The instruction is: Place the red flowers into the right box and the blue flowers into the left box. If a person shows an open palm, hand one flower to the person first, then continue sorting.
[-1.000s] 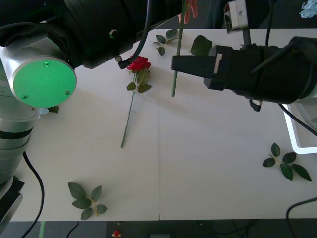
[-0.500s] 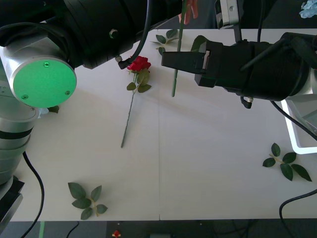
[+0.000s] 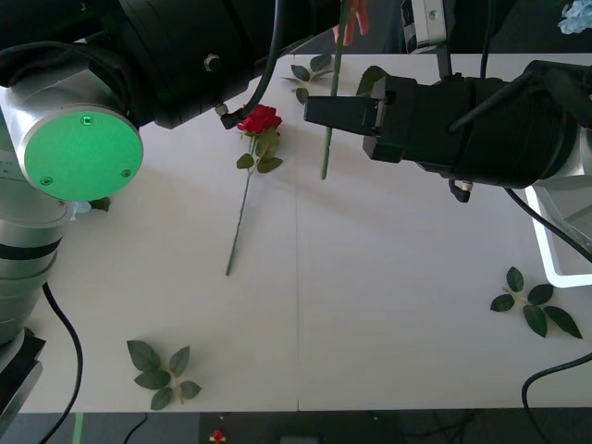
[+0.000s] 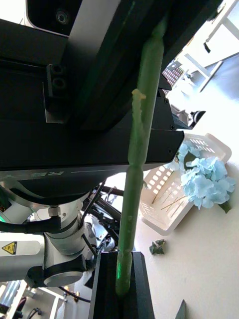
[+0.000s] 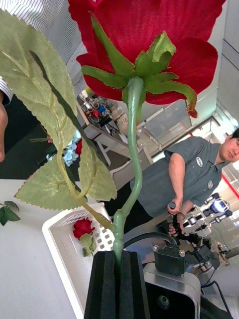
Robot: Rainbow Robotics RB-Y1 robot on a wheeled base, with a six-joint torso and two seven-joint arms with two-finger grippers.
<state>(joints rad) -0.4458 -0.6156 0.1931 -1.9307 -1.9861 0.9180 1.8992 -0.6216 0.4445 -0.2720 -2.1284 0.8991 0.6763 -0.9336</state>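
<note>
Held rose (image 5: pixel 144 55): large red bloom, green sepals, serrated leaves, stem nearly level above the table's (image 3: pixel 370 305) far edge. Left gripper (image 5: pixel 118 279) clenched on stem; right gripper (image 4: pixel 122 286) likewise clamps it. Left arm unchanged from half a second ago. Second rose (image 3: pixel 260 120) lies on table.

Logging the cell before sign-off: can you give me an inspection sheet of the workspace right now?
Surface: white table, a seam down its middle.
Job's things: one red rose lying flat; held rose nearly level; another rose in the white tray; blue flowers by a second tray.
Clutter: loose leaf sprigs.
Grippers: left gripper shut on the held rose's stem below the bloom; right gripper shut lower on it.
Cables: black cables hanging by both arms.
Surroundings: lab benches.
</note>
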